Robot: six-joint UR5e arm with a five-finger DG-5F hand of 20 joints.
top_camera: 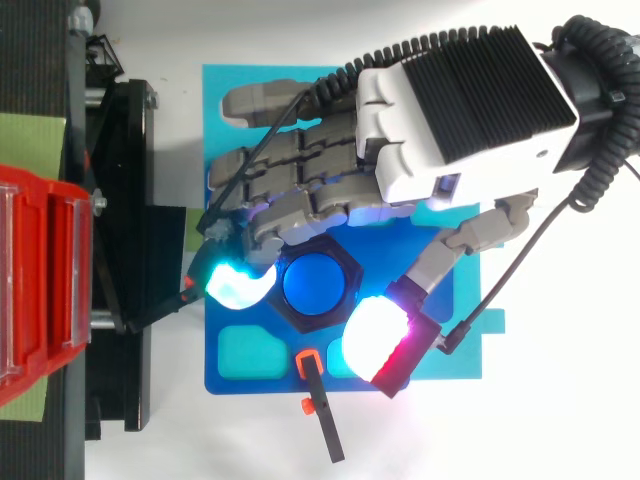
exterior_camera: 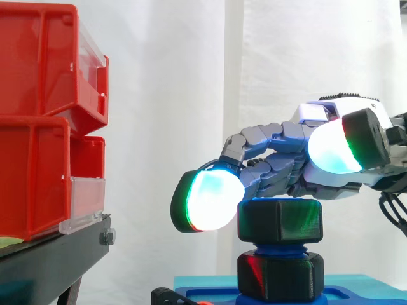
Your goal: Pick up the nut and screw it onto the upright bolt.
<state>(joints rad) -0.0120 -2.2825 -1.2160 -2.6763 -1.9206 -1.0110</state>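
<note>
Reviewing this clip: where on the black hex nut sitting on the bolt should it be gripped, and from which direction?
Grip the nut across two opposite flat sides of its hexagon, coming down from above. The flats give parallel faces. The blue bolt fills its centre, and the black block close beneath probably leaves little room to reach under.

Robot hand (top_camera: 440, 130), white shell with black ribbed back, grey segmented fingers (top_camera: 290, 185), pads (exterior_camera: 213, 202) glowing cyan-white, red-edged

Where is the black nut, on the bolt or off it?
On it: the nut sits level on the blue bolt, whose end shows in its hole. How tightly, cannot tell.
</note>
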